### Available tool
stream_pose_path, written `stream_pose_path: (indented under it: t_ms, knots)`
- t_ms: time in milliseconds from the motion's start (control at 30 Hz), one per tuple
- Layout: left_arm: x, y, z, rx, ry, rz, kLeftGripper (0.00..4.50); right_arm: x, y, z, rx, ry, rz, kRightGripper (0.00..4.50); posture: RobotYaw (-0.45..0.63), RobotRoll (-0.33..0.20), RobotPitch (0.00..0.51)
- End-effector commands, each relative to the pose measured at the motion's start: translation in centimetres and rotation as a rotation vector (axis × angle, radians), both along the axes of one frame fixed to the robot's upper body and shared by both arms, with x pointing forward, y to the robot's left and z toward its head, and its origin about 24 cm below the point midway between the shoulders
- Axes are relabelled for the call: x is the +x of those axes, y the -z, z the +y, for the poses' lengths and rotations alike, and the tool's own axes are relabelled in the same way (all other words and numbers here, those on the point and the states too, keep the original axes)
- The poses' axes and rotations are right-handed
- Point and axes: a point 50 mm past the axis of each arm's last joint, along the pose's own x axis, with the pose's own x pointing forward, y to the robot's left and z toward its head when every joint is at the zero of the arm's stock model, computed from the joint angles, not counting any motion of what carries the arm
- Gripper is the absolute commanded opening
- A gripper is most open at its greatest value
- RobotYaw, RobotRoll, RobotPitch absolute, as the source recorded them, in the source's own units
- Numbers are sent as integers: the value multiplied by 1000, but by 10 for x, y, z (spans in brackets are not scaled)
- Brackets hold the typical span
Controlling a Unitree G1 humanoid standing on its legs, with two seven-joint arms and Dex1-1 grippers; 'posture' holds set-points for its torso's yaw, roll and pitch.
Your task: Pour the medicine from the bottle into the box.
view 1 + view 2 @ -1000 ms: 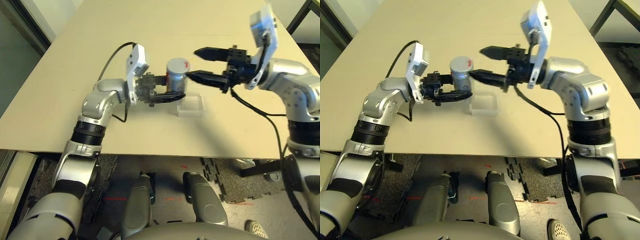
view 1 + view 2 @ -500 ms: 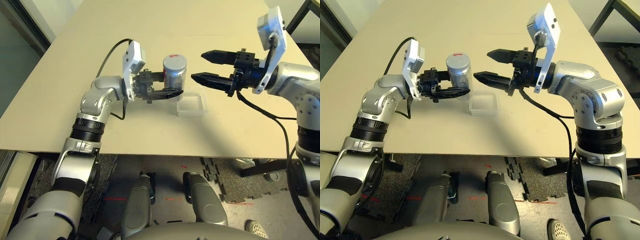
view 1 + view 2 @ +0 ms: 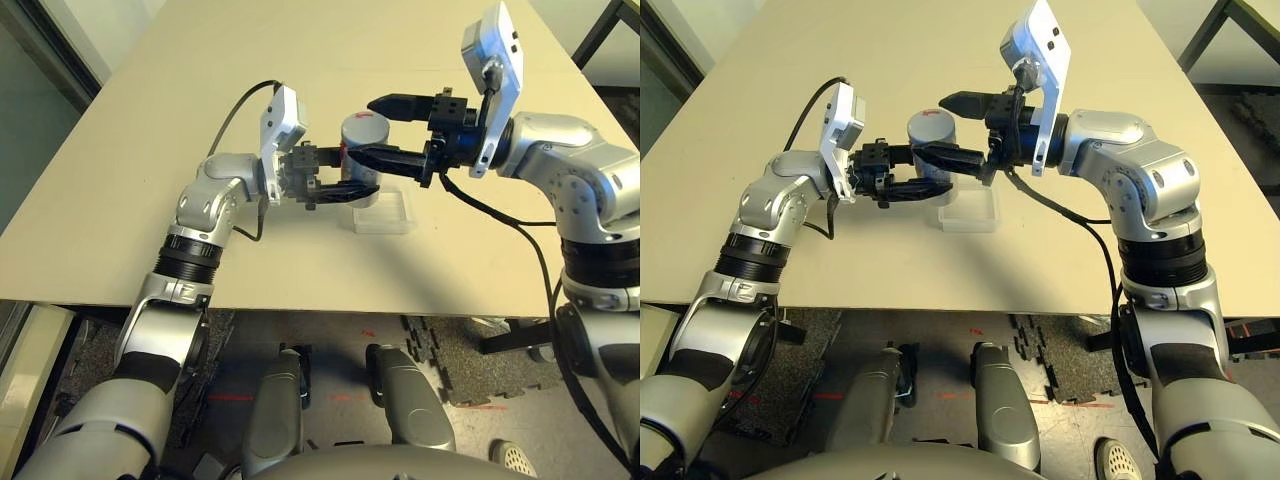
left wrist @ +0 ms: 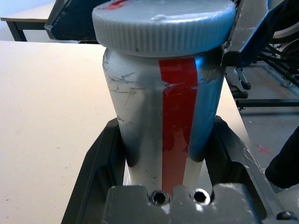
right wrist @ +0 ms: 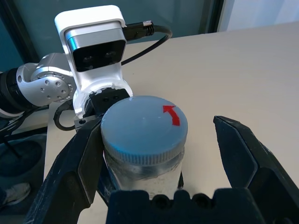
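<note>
The left gripper (image 3: 345,188) was clenched on the lower body of the bottle (image 3: 362,150), which stood upright between its fingers (cap still on, red stripe facing the wrist). The right gripper (image 3: 375,130) stood spread wide, its fingers flanking the bottle's cap (image 5: 144,127), one finger near touching. The box (image 3: 382,212) lay on the table (image 3: 120,180) just below both.
</note>
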Motion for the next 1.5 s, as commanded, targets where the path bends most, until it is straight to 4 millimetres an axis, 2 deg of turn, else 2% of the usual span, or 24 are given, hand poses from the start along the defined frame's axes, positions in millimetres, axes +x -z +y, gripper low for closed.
stream_pose_path:
  t_ms: [33, 300, 667, 1500]
  knots:
    - [-2, 3, 1, 17, 4, -6, 2586, 2, -3, -2, 5, 15, -7, 4500, -153, 0, 187]
    - [2, 4, 6, 21, -22, -3, 2586, -6, 0, -4, -6, -18, 13, 4500, -160, 0, 184]
    - [4, 5, 7, 23, -30, -6, 2586, -14, -5, -3, 13, -57, 29, 4500, -163, 0, 181]
    - [-4, 2, 1, 11, -2, -16, 2585, -1, 1, -15, 31, 42, 44, 4500, -152, 0, 172]
